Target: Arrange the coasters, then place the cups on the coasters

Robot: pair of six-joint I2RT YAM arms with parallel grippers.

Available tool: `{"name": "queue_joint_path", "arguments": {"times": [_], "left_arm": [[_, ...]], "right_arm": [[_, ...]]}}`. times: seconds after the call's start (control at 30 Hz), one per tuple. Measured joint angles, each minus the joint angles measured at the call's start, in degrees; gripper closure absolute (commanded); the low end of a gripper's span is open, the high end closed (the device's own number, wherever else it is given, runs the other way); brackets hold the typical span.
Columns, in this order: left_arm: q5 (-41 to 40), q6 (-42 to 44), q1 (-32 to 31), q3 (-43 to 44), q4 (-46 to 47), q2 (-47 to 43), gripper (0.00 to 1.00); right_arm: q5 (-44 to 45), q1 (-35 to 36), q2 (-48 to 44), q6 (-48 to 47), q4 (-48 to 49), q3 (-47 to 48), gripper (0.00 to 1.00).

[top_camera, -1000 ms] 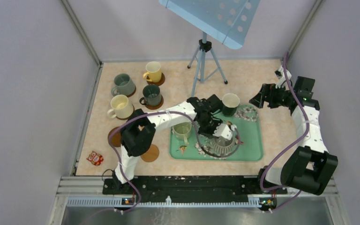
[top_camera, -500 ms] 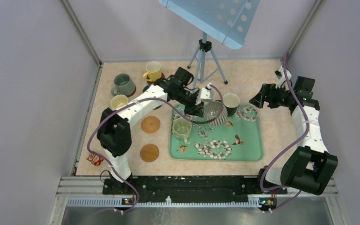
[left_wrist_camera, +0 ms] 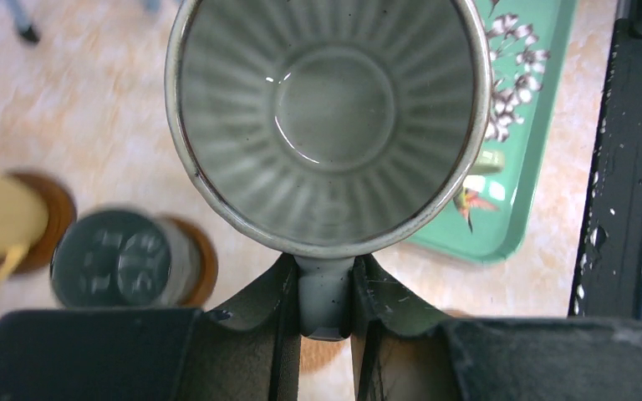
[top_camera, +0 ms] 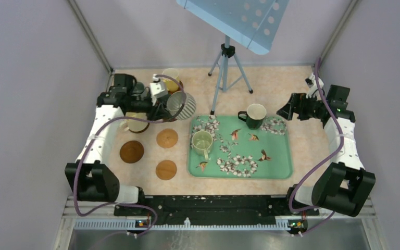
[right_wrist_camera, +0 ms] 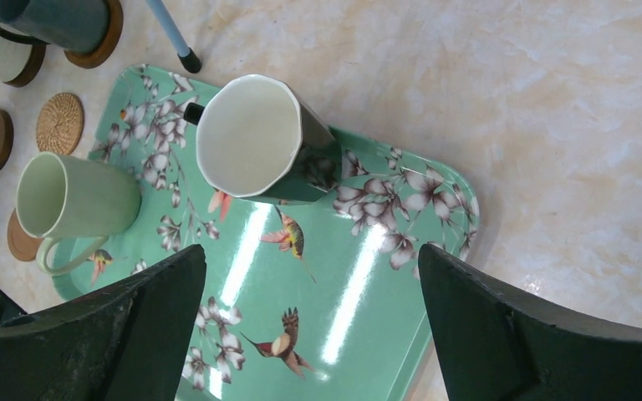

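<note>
The left arm has swung off the tray (top_camera: 286, 156) to the rear left of the table (top_camera: 291, 83), carrying the ribbed mug (top_camera: 181, 104) with it. A second ago that mug was low over the tray. The right arm has not moved.

The left gripper (top_camera: 159, 102) is clamped on the ribbed mug's handle, and the left wrist view shows a finger pressed to each side of it. The mug hangs in the air, tipped onto its side, with its empty ribbed inside facing the wrist camera. It is above the cluster of mugs at the rear left, near the yellow mug (top_camera: 173, 78), which the gripper partly hides. Lower down in the wrist view, a dark mug (left_wrist_camera: 121, 257) stands on a coaster (left_wrist_camera: 205, 259). The cream mug (top_camera: 130, 125) shows partly from under the arm.

Three bare coasters (top_camera: 167, 138) lie on the table between that cluster and the tray, apart from one another.

Two mugs stand on the tray. The pale green mug (top_camera: 202, 141) is near its left edge, and the black mug (top_camera: 255, 114), white inside, is at its rear edge.

The right gripper (top_camera: 287, 109) hovers beside the tray's rear right corner, jaws spread wide, holding nothing. A tripod (top_camera: 227, 67) stands behind the tray.
</note>
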Motion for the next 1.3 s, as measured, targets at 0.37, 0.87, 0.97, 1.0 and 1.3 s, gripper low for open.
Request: {"name": "queue_joint_path", "arguments": {"times": [0.37, 0.87, 0.97, 1.0, 1.3], "left_arm": [[-1.81, 24.83, 28.02, -5.90, -22.93, -0.48, 1.00], [-13.20, 31.45, 44.41, -19.45, -17.94, -5.64, 1.00], [-15.06, 32.65, 46.82, -20.50, -16.72, -5.64, 1.00], [-15.47, 33.14, 47.47, -20.79, -16.39, -5.64, 1.00], [-19.28, 34.80, 50.25, -25.75, -12.39, -5.66, 1.00]], "right_arm": [[-0.39, 0.00, 0.00, 0.00, 0.00, 0.00, 0.04], [-0.39, 0.00, 0.00, -0.04, 0.00, 0.00, 0.04], [-0.39, 0.00, 0.00, -0.04, 0.00, 0.00, 0.04], [-0.39, 0.00, 0.00, -0.04, 0.00, 0.00, 0.04], [-0.37, 0.00, 0.00, -0.07, 0.00, 0.00, 0.04]]}}
